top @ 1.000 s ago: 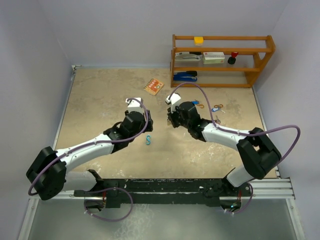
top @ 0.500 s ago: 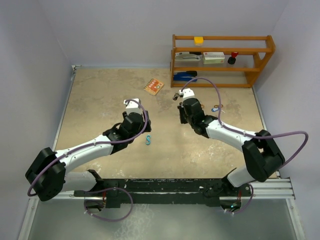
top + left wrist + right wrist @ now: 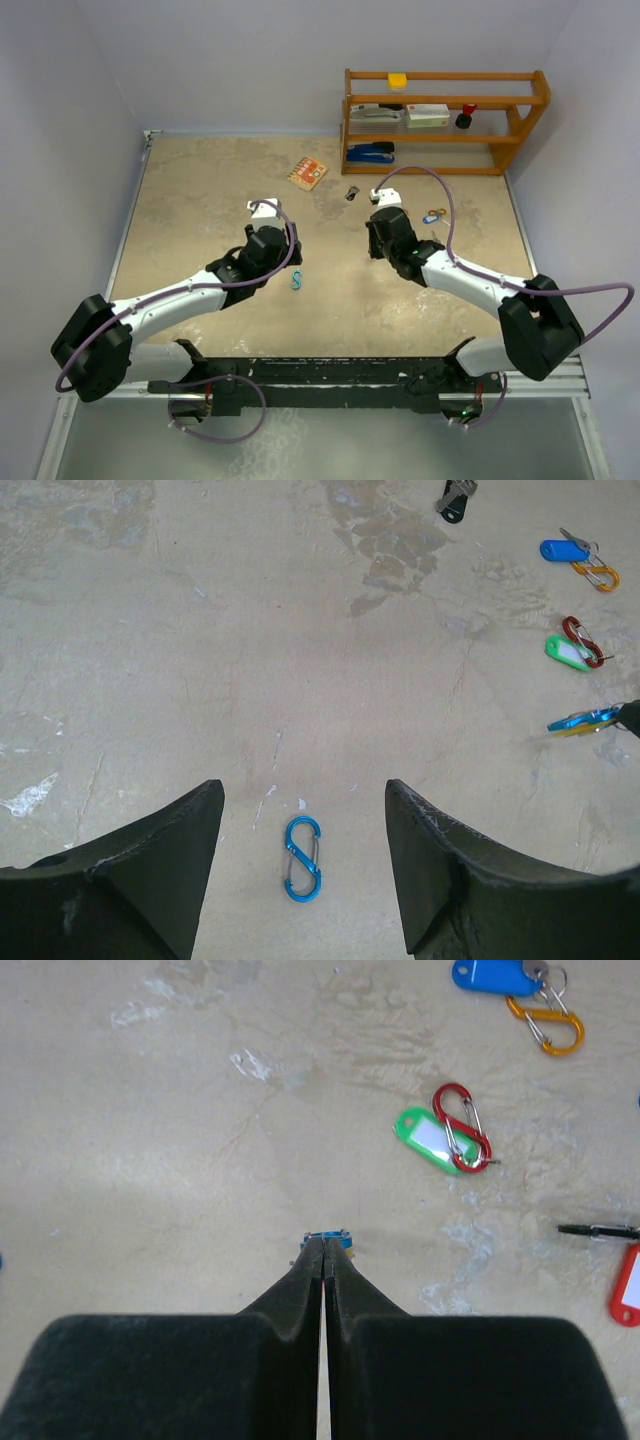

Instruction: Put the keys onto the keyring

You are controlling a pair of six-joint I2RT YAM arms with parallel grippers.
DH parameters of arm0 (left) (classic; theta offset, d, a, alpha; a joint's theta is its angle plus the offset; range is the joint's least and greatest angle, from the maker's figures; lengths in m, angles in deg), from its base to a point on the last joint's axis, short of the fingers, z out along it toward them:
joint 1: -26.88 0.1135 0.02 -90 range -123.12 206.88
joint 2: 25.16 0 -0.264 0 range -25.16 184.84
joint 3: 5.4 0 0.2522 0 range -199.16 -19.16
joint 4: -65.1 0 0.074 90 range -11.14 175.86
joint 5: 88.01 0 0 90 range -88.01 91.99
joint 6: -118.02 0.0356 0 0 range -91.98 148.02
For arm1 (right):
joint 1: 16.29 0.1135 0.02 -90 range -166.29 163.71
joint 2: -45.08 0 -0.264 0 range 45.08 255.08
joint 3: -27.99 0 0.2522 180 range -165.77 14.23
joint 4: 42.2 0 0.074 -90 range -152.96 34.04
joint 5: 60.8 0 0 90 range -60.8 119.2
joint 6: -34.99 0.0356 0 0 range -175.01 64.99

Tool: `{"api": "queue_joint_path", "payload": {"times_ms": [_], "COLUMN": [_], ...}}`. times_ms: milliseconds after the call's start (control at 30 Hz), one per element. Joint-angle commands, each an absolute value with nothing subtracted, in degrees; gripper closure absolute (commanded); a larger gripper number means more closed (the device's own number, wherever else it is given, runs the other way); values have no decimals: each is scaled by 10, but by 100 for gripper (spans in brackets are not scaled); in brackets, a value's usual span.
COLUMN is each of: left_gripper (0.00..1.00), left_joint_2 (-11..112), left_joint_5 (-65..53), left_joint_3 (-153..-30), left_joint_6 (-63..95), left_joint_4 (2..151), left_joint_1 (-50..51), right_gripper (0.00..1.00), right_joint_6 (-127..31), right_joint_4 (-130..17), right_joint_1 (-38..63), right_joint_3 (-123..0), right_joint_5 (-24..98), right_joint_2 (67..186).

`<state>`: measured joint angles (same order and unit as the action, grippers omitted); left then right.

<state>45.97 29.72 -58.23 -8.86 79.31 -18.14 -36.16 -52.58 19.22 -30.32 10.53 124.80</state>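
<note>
Your right gripper (image 3: pixel 322 1243) was pressed together at the tips, pinching a small blue clip (image 3: pixel 578 720) by one end. A sliver of yellow showed under that clip; I could not tell what it was.

Your left gripper (image 3: pixel 302 788) was spread wide and gripped nothing. It was held over the table (image 3: pixel 200 190), with the blue S-shaped clip (image 3: pixel 302 858) lying flat just below the gap between its fingers.

The keys lay loose on the table, on your right arm's side:
- blue-tagged key (image 3: pixel 492 974), with an orange clip (image 3: pixel 548 1028) against its ring end
- green-tagged key (image 3: pixel 425 1138), touching a red clip (image 3: pixel 463 1128)
- red tag (image 3: pixel 627 1285), cut off by the edge of the right wrist view
- black-tagged key (image 3: pixel 455 498), farther back and well apart from the others
</note>
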Motion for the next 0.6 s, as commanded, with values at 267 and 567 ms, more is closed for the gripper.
{"api": "queue_joint_path", "payload": {"times_ms": [267, 567], "left_gripper": [37, 38], "left_joint_2": [461, 461], "left_joint_5": [305, 308], "left_joint_3": [-581, -584], "left_joint_6": [-96, -98], "left_joint_4": [770, 771], "left_joint_1": [-178, -178], "right_gripper": [81, 45], "right_joint_6": [-291, -291], "right_joint_4": [-554, -537], "right_joint_1": [192, 192], "right_joint_3": [-272, -287], "right_joint_5": [56, 24], "right_joint_2": [1213, 1209]}}
